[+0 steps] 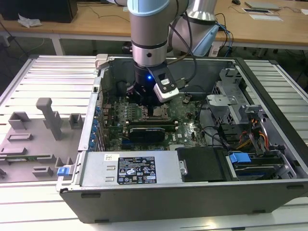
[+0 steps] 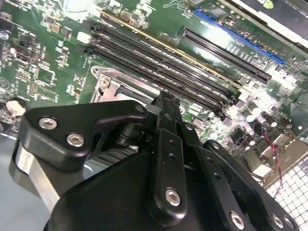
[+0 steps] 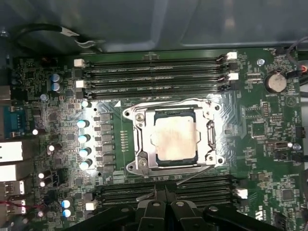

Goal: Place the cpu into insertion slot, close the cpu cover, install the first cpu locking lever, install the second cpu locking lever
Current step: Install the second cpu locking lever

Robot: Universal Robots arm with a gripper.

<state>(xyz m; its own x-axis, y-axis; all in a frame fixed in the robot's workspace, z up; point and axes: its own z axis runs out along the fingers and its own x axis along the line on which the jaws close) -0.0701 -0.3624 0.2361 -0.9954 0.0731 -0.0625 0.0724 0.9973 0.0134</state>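
Observation:
In the first wrist view the cpu (image 3: 174,139), with its pale silver top, lies flat inside the insertion slot (image 3: 176,163). The silver cpu cover (image 3: 140,140) is down around it, and the chip shows through the cover's window. A thin metal locking lever (image 3: 195,174) runs slantwise along the socket edge nearest my gripper. My gripper (image 3: 166,188) hovers just beside that edge with its black fingers pressed together; I cannot tell whether they touch the lever. The second wrist view shows the gripper (image 2: 165,99) in front of the socket frame (image 2: 107,83). The exterior view has the gripper (image 1: 153,107) low over the motherboard.
Long black memory slots (image 3: 154,72) flank the socket on both sides. The open computer case wall (image 1: 96,110) surrounds the board, with a power supply (image 1: 130,168), drive bays and cables (image 1: 250,139). A grey fixture tray (image 1: 33,139) lies at the exterior view's left.

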